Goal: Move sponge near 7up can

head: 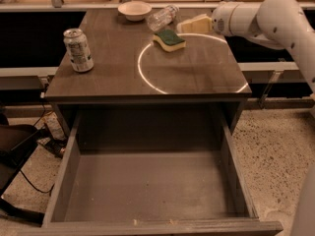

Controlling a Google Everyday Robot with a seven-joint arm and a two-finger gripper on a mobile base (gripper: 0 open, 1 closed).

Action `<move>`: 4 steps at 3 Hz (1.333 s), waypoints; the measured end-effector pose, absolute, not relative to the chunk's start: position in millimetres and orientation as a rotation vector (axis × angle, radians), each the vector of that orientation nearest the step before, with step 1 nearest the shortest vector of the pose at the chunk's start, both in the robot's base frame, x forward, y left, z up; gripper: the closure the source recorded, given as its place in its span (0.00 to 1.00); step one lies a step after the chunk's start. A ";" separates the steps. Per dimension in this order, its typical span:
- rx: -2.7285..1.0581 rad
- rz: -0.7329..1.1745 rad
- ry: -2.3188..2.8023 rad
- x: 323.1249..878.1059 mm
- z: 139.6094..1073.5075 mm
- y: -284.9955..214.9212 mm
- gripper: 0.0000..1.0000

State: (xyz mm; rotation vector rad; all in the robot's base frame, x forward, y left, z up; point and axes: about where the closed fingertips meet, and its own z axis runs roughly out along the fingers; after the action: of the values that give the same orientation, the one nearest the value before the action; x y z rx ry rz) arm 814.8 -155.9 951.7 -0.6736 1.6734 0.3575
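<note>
Tabletop [113, 73], arm [275, 18] outstretched, pincer [186, 25] near sponge [169, 39]

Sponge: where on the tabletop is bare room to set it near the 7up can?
Bare tabletop lies between the 7up can and the sponge, and from the can to the front edge. The back is crowded: bowl, lying bottle, sponge, with the pincer close beside the sponge.

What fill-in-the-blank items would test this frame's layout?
The 7up can stands ____ on the table.
The sponge lies with its ____ side up.
The gripper is next to the sponge, on the side away from the ____.
The drawer under the tabletop is pulled ____.
Missing words: upright; green; can; open.
</note>
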 end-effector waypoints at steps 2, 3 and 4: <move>-0.716 0.312 1.773 842.3 921.9 -143.1 0.00; -0.715 0.353 1.783 835.8 908.8 -127.6 0.00; -0.701 0.440 1.774 830.1 892.8 -104.0 0.00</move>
State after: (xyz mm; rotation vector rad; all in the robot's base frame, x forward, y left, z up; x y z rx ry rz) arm 830.1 -104.0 892.8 -0.7011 1.7743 0.4398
